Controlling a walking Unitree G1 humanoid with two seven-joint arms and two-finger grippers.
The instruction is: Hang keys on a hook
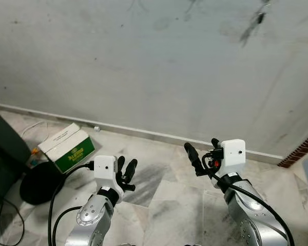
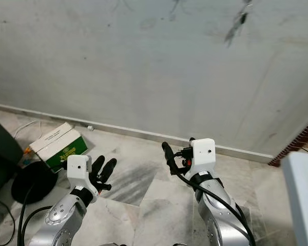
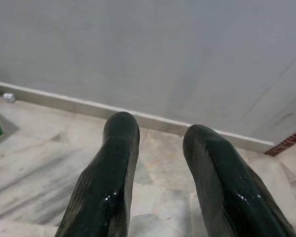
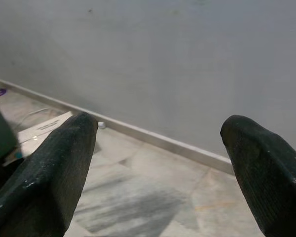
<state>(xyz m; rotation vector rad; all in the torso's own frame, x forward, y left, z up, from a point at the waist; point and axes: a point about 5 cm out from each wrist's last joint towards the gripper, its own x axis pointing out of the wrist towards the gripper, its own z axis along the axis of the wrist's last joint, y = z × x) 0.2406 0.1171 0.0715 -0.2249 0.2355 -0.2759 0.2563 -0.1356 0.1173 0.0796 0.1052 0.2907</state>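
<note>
What looks like the keys hangs from a hook on the wall, at the upper right; how far along the job is cannot be told. The right gripper [image 1: 201, 154] is raised in front of the body with its two black fingers spread wide and nothing between them. The left gripper [image 1: 126, 169] is held lower, its fingers parted by a narrow gap and also empty. Both point toward the grey wall [image 1: 154, 61], whose lower edge meets the marble floor [image 1: 159, 200] along a pale skirting strip. Off to the robot's left a green and white box [image 1: 68, 147] lies on the floor near the wall, beside a dark round object [image 1: 38, 184]. To the right a strip of red brick [image 1: 303, 148] shows at the wall's foot.
</note>
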